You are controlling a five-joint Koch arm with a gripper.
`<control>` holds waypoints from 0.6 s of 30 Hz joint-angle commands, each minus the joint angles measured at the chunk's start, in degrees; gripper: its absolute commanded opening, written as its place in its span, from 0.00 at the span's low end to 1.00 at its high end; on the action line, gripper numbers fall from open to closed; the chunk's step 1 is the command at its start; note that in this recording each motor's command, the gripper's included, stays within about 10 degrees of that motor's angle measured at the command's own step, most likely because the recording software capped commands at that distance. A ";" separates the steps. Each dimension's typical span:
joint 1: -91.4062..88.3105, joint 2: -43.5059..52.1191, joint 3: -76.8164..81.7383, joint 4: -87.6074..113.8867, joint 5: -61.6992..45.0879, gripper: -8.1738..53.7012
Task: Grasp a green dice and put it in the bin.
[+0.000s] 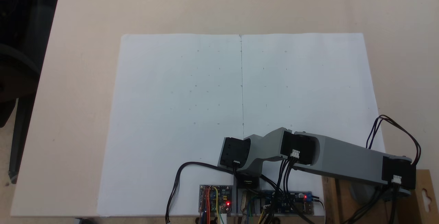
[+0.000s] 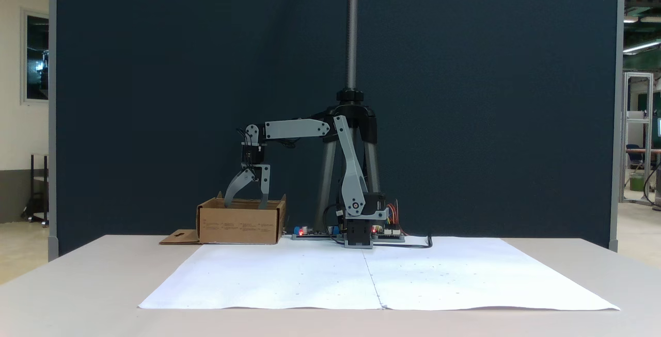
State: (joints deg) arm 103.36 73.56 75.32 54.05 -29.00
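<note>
In a fixed view my gripper [image 2: 246, 204] hangs straight down over the bin [image 2: 240, 226], a brown cardboard box at the left of the arm's base. Its two grey fingers [image 2: 231, 187] are spread apart, so it is open, and their tips dip behind the box's front wall. Nothing shows between the fingers. The green dice is hidden from both fixed views. From above, the grey arm [image 1: 346, 158] reaches to the lower right over the bin [image 1: 331, 196], whose flap [image 1: 423, 191] has a keyhole cutout.
Two white paper sheets [image 1: 192, 114] cover the middle of the beige table [image 1: 68, 80]. Circuit boards [image 1: 215, 198] with red lights and black cables [image 1: 176, 183] sit by the arm's base. A tripod pole [image 2: 351, 27] and a dark blue panel stand behind.
</note>
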 commanded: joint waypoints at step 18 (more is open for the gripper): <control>-25.22 22.24 -0.88 -28.48 17.23 0.81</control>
State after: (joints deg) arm 80.86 91.67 75.32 29.71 -18.90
